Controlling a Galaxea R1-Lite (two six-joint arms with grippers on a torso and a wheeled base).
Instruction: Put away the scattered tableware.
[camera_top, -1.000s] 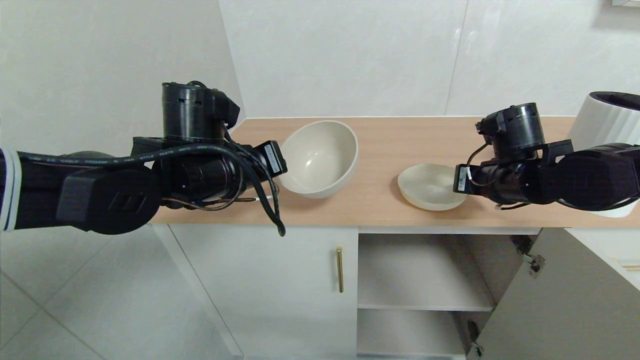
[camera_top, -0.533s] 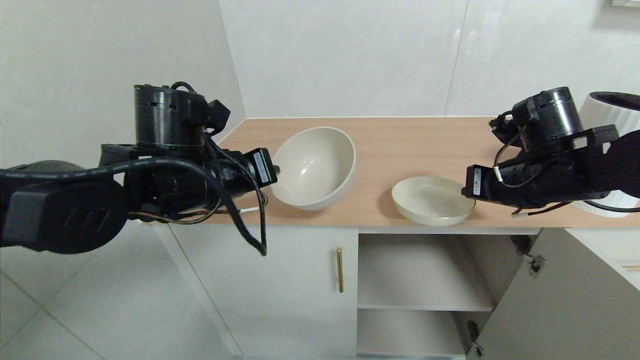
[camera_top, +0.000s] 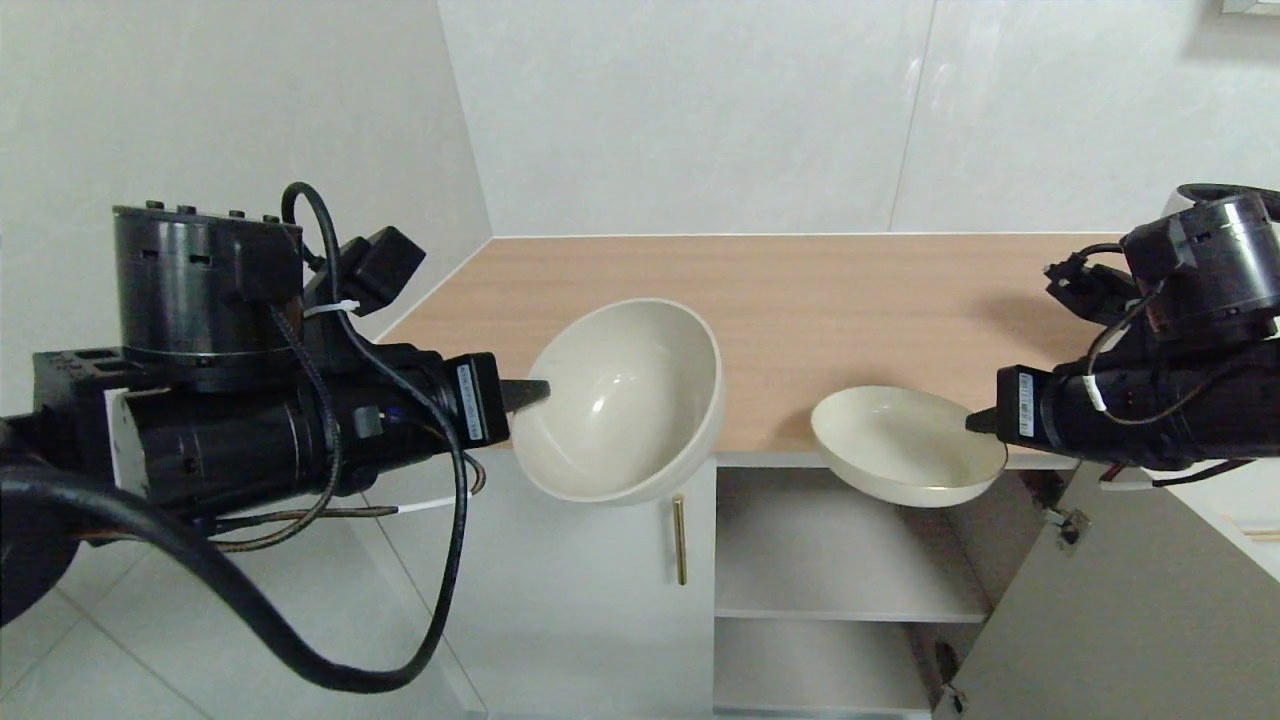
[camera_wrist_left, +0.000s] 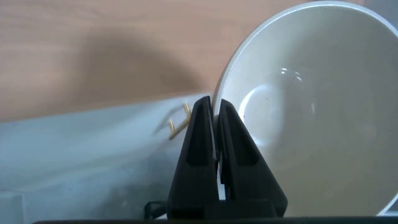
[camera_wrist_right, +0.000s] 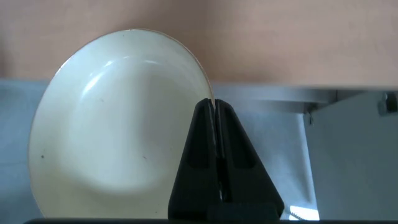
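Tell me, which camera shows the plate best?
The right wrist view: the plate is close and nearly whole, its rim pinched between the fingers. The head view shows it smaller, held at the counter edge.

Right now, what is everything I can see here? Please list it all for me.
large bowl: one, cream, held tilted in front of the counter's edge, above the closed door.
shallow dish: one, cream, held over the counter's front edge, above the open cupboard.
counter: one, light wood, against the white wall.
closed door: one, white, below the counter.
handle: one, gold, upright on the closed door.
open cupboard: one, white shelves, beside the closed door.
left fingers: one pair, black, shut on the large bowl's rim.
right fingers: one pair, black, shut on the shallow dish's rim.
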